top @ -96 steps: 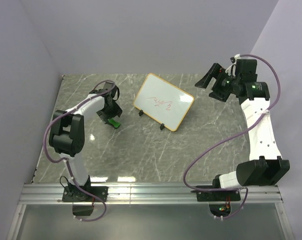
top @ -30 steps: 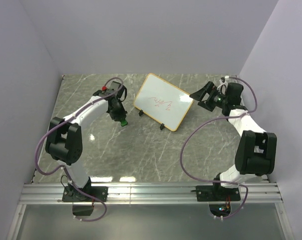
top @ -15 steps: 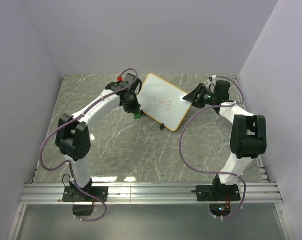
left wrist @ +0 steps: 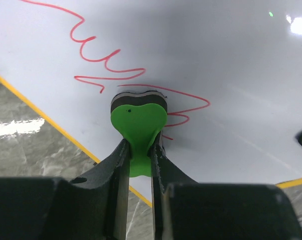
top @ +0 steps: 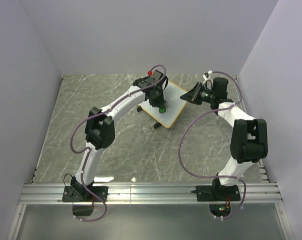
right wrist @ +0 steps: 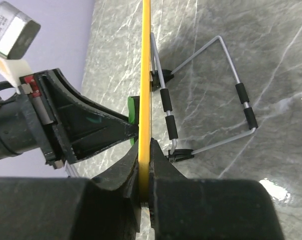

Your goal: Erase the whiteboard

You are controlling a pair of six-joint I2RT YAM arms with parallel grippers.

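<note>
The whiteboard [top: 176,100] stands tilted on its wire stand at the back middle of the table. Red scribbles [left wrist: 103,62] cross its white face [left wrist: 231,75]. My left gripper [top: 161,105] is shut on a small green eraser [left wrist: 138,122], whose dark pad presses against the board right at the scribbles. My right gripper [top: 191,97] is shut on the board's right edge. In the right wrist view the yellow frame [right wrist: 145,75] runs edge-on between those jaws [right wrist: 144,150], with the eraser [right wrist: 132,111] on the far side.
Behind the board a wire stand [right wrist: 211,100] with black sleeves rests on the grey marble table [top: 115,145]. Purple walls close the back and both sides. Both arms' cables loop over the table near the board.
The left arm swung right and carried the eraser from beside the board onto its face. The right gripper moved in and shut on the board's right edge.
</note>
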